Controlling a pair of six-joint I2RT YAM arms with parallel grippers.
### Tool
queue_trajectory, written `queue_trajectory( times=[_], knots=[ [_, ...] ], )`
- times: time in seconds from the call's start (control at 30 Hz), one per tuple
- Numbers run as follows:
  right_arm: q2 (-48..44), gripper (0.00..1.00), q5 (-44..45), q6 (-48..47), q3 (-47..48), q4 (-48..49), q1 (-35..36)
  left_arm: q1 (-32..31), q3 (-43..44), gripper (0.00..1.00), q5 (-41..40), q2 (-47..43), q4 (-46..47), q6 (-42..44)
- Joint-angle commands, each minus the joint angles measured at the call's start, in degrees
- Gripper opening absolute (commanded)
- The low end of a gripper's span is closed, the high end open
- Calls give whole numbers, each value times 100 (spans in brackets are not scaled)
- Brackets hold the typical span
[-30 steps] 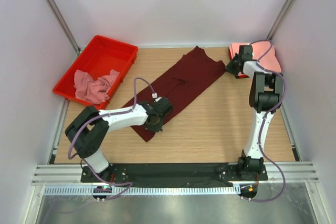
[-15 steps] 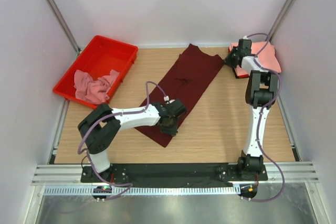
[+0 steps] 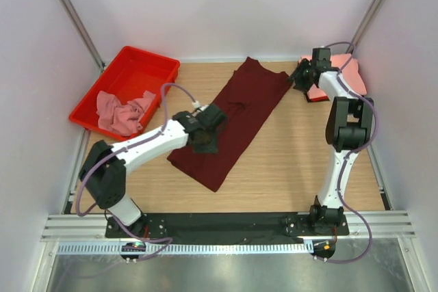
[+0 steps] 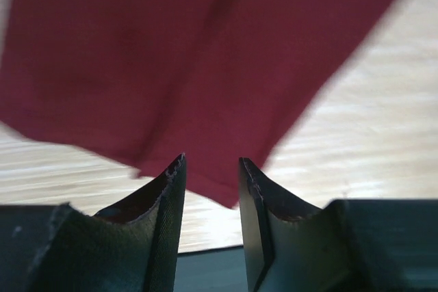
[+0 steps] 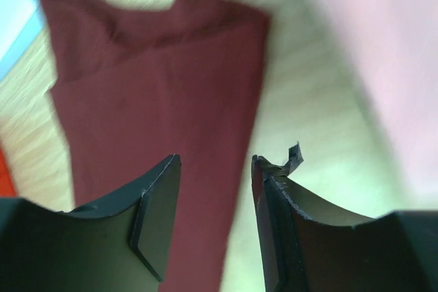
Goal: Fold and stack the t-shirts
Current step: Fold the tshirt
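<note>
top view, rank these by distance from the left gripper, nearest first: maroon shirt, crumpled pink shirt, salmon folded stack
From the left gripper:
1. maroon shirt, directly beneath it, mid-table.
2. crumpled pink shirt, off to its left, inside the red tray.
3. salmon folded stack, far right corner of the table.

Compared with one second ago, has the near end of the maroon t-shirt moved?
Yes. The near end of the maroon t-shirt has shifted right in the top view, away from the red tray.
</note>
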Motion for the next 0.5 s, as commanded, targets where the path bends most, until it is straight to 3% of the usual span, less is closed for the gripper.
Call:
queue_trajectory(
  times=[0.0,0.13,0.2,0.3,0.47],
  knots=[
    [-1383,53,216,275,-528,-546,407,865,-547,38,-38,-625,-276,376],
    [-2228,53,699,592,-1712,-864,1118,1702,-1102,41,710,-962,191,569],
    [-2640,53,911,767,-2110,-865,1514,1809,-1146,42,965,-1014,235,796],
    [-3124,52,753,900,-2936,-374,1743,1574,-1409,42,1782,-1364,735,1036],
    [-3302,52,1122,567,-3360,145,1674,712,-1498,36,1582,-1498,1184,1001]
  ],
)
